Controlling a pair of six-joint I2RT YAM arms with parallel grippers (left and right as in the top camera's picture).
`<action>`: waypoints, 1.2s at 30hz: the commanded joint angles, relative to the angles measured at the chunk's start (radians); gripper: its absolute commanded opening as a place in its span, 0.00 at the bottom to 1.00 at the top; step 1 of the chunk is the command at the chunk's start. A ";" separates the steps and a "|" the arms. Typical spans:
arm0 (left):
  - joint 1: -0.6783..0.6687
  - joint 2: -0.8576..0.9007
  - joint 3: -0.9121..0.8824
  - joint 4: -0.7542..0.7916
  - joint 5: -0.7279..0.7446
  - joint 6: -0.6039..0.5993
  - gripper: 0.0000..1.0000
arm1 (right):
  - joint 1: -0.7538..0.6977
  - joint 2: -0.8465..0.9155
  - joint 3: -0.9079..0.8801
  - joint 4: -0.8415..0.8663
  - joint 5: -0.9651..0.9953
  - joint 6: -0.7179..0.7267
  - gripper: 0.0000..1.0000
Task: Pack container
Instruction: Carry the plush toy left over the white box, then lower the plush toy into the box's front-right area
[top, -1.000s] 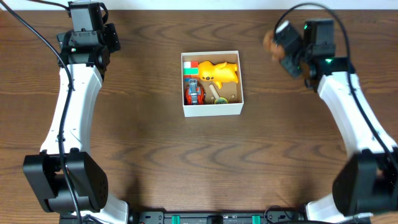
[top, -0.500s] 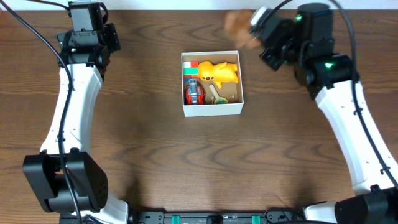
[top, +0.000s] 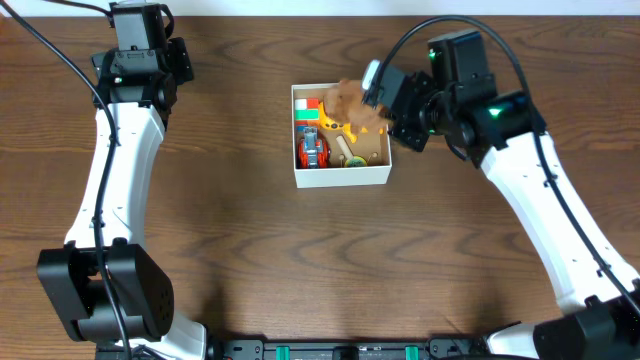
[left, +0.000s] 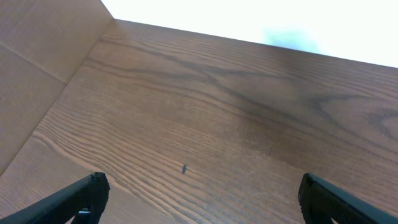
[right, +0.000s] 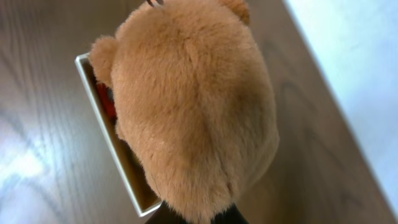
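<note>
Right gripper (top: 378, 92), clenched on the plush bear (top: 350, 103) at 1 o'clock over the container (top: 340, 177), may perch it atop crowded toys (top: 318, 148).

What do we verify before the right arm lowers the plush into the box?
1. Grip: right gripper shut on the plush bear: ok.
2. Alignment: plush bear above the container, over its upper part in the overhead view: ok.
3. Room beneath: yellow toy already lies there: not ok.
4. Height above the toys: cannot tell.
5. Other arm: left gripper open, well away from the container: ok.
</note>
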 joint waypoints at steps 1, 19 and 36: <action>0.000 -0.018 0.018 -0.003 -0.009 -0.005 0.98 | 0.011 0.046 0.016 -0.019 0.023 -0.048 0.01; 0.000 -0.018 0.018 -0.003 -0.009 -0.005 0.98 | 0.011 0.241 0.016 -0.014 0.056 -0.182 0.01; 0.000 -0.018 0.018 -0.003 -0.009 -0.005 0.98 | 0.020 0.275 0.016 -0.025 0.085 -0.211 0.01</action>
